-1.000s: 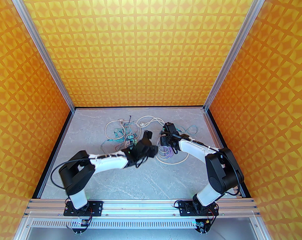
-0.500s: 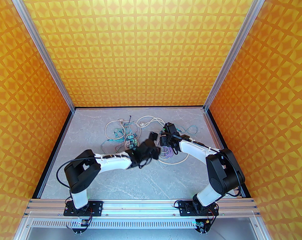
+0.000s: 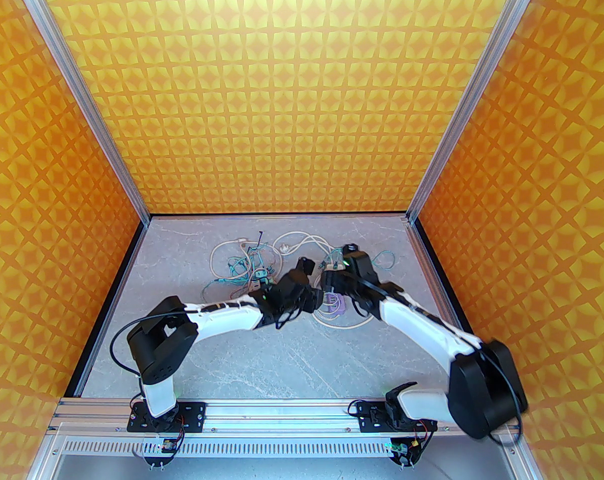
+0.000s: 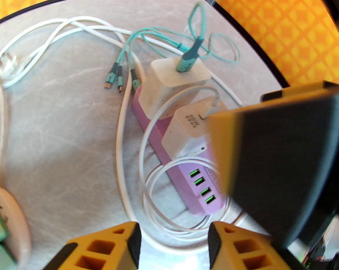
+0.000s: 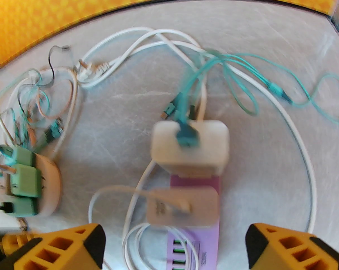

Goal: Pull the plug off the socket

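White cables point(image 4: 118, 150) (a teal cable point(image 4: 189, 56) too) crowd the purple socket point(image 4: 186, 191).

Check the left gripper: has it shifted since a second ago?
Yes. The left gripper has moved right and slightly toward the back wall, closing on the purple power strip, which has stayed put.

Grey marbled tabletop point(image 3: 281, 358), orange star-patterned walls point(image 3: 291, 93), aluminium frame posts point(image 3: 83, 93) at the back corners

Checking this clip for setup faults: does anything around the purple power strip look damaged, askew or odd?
Nothing damaged. The purple power strip lies in a cable tangle: a white cable loops around it and a teal cable trails off the far adapter.
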Controlling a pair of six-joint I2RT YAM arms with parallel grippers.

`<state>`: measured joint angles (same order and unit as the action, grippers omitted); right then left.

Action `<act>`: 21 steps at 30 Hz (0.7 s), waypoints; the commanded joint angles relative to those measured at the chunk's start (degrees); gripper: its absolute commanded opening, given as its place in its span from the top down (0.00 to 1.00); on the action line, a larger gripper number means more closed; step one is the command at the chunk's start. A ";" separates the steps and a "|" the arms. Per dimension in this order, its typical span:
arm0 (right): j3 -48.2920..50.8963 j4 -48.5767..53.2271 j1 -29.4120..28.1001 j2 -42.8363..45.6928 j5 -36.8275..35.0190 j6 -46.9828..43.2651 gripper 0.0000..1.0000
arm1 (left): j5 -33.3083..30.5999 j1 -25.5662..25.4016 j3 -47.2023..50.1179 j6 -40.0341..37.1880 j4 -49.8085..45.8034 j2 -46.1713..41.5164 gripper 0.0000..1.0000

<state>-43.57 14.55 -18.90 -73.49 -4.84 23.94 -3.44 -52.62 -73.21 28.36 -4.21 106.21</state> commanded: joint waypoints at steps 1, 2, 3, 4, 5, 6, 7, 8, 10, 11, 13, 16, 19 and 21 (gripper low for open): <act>6.81 -2.14 0.65 4.01 2.43 7.70 0.20 | -0.67 0.83 -11.57 -2.63 -12.79 2.17 0.48; 8.52 -2.49 1.15 5.36 1.66 9.19 0.22 | -0.73 0.83 -14.28 -1.59 -15.89 3.81 0.47; 10.46 -2.33 1.95 7.13 0.46 11.12 0.25 | -0.84 0.81 -18.92 0.04 -19.47 5.58 0.47; 12.30 -2.33 2.66 9.04 -0.81 12.52 0.26 | -0.90 0.74 -21.91 1.34 -22.24 7.28 0.45; 13.48 -2.00 3.09 10.29 -2.10 13.49 0.25 | -1.13 0.53 -24.35 2.31 -24.25 8.56 0.44; 14.83 -1.08 3.70 12.13 -4.00 14.37 0.25 | -1.81 0.12 -26.29 3.54 -26.14 9.67 0.44; 15.68 0.24 4.32 13.59 -5.71 14.86 0.26 | -3.15 -0.58 -28.16 4.39 -27.52 10.48 0.44; 16.13 1.51 4.81 14.71 -7.23 15.05 0.26 | -4.10 -1.20 -29.25 4.80 -28.45 11.00 0.41; 17.08 4.00 5.98 17.56 -10.69 15.67 0.27 | -5.04 -2.73 -31.44 5.99 -29.52 12.11 0.38; 17.64 4.36 6.47 18.65 -11.57 15.85 0.27 | -5.02 -3.21 -32.27 6.89 -29.77 12.77 0.36; 18.76 4.63 7.44 21.41 -12.53 16.05 0.26 | -5.23 -4.00 -34.69 8.93 -30.82 14.75 0.35; 19.92 4.26 7.55 24.02 -12.39 15.61 0.22 | -7.09 -4.84 -40.22 11.03 -33.94 19.05 0.32; 20.56 4.27 7.51 24.79 -12.54 14.96 0.21 | -9.35 -5.45 -47.07 12.55 -38.16 24.37 0.31; 21.10 3.75 7.57 25.14 -11.77 14.61 0.21 | -11.50 -5.49 -51.84 13.63 -41.28 27.53 0.31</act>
<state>-23.81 17.96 -11.49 -49.08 -15.55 38.57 -10.17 -58.41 -119.72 38.76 -38.28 130.78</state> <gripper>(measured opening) 0.792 0.689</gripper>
